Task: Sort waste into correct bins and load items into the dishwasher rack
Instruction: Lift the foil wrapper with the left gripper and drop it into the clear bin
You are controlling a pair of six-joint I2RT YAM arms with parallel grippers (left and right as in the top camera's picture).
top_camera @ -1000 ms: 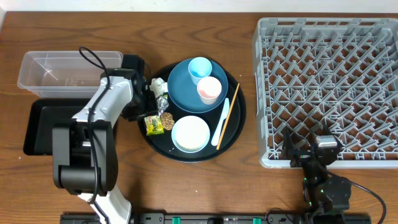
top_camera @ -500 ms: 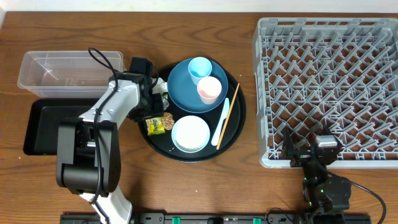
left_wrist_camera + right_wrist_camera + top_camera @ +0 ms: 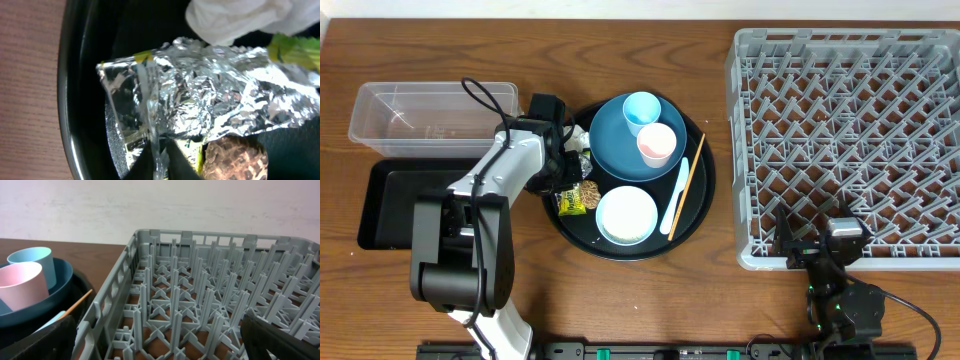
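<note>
Near edge of counter [image 3: 650, 300]: the right pincer [image 3: 160, 332] is held up over the dishwasher rack's near edge, fingers spread wide with nothing between them. Judged parked, out of the other arm's way.

Mid counter: the round black tray [image 3: 698, 205] carries everything to be sorted. Nearest on it is the white bowl [image 3: 626, 215]. The white spoon [image 3: 676, 195] and chopstick [image 3: 686, 187] lie side by side toward the tray's right rim.

Tray's left rim: the left pincer [image 3: 560, 178] is pressed together right at the snack wrapper [image 3: 210, 100]. The wrist view is filled with foil and the fingertips are hidden, so a pinch on the wrapper's edge is my reading, not certain. The wrapper lies on the tray, with the brown lump [image 3: 235, 160] touching it and the tissue [image 3: 235, 17] just beyond. An edge grip makes sense, since flat foil offers little else.

Further: the blue plate [image 3: 610, 155] holds the pink cup [image 3: 656, 145] and pale blue cup [image 3: 641, 110], both upright.

Left end: the shallow black bin [image 3: 390, 205] and, behind it, the clear tub [image 3: 380, 100] are close by for a short carry.

Rack: nothing loaded.
</note>
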